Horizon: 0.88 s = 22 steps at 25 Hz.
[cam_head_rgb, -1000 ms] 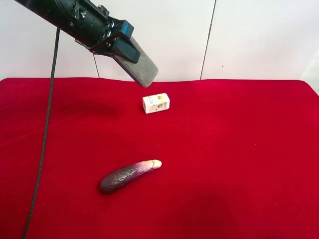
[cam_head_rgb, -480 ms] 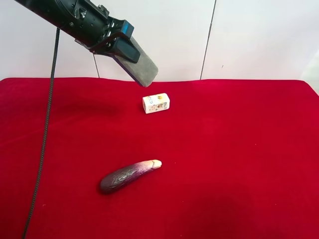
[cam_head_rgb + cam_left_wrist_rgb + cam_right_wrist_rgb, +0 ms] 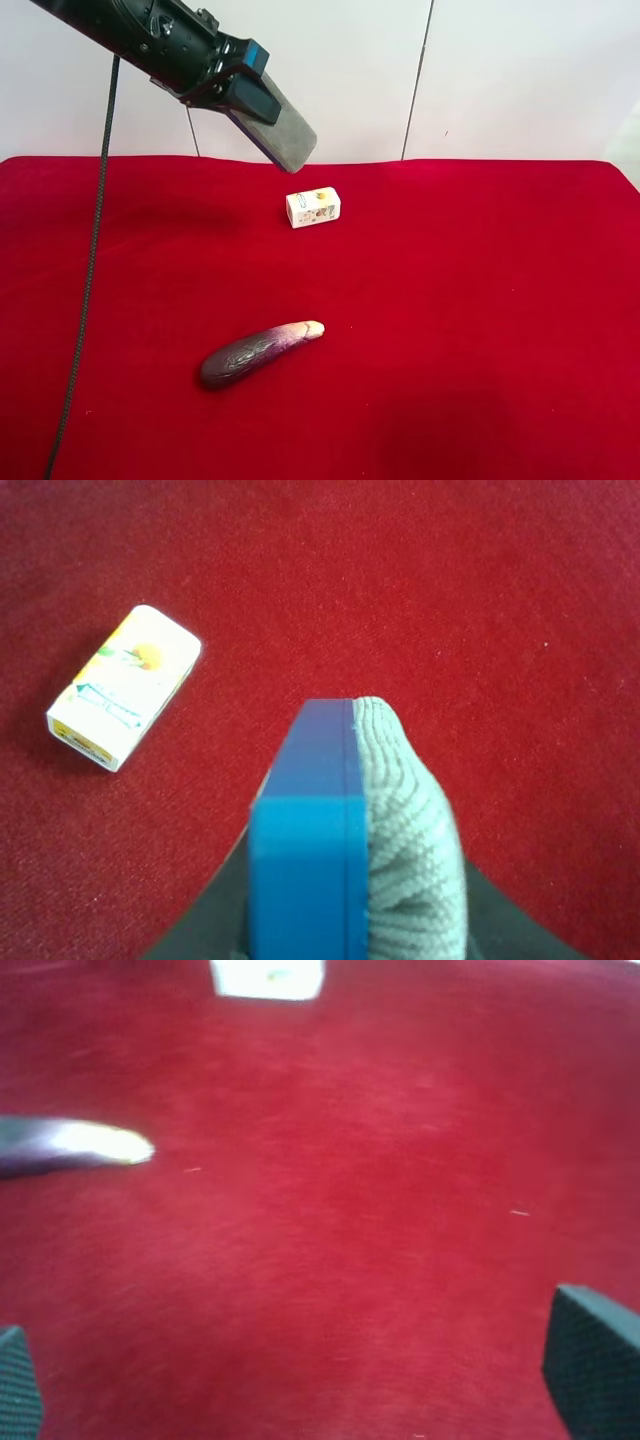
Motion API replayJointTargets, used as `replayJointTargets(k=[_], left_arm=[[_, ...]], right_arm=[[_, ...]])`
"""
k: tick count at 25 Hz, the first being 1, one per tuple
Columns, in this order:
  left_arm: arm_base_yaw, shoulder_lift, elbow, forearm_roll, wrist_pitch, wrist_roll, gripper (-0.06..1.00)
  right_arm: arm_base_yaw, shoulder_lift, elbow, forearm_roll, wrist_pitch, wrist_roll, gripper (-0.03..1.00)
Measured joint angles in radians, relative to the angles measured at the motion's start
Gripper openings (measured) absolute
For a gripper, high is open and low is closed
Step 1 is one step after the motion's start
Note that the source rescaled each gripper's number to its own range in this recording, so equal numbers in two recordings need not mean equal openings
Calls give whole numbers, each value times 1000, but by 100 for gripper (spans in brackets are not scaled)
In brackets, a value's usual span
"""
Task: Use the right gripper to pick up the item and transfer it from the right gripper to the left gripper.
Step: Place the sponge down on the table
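Clamps item (image 3: 288,132) in left gripper (image 3: 238,92), raised, slanting down near carton (image 3: 313,208); holds right gripper (image 3: 305,1372) wide apart, empty, over cloth (image 3: 480,300).

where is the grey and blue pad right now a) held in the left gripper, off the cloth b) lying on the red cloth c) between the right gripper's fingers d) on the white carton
a: the pad is clamped in the left gripper above the red cloth; the right gripper is open and empty.
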<state>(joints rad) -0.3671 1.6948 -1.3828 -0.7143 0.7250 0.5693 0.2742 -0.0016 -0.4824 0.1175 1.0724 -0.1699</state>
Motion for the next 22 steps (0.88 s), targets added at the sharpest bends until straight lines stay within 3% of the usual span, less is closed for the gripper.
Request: replayJointTargets(k=[5, 9, 17, 22], left_arm=[[0, 0, 0, 2, -1, 0, 1], [0, 0, 0, 2, -1, 0, 1], [0, 0, 0, 3, -1, 0, 1], [0, 0, 0, 3, -1, 0, 1]], right_arm=[[-191, 0, 0, 18, 19, -168, 100], [-249, 0, 0, 42, 48, -303, 100], [-251, 0, 0, 60, 51, -316, 100], [-251, 0, 0, 89, 50, -248, 100]])
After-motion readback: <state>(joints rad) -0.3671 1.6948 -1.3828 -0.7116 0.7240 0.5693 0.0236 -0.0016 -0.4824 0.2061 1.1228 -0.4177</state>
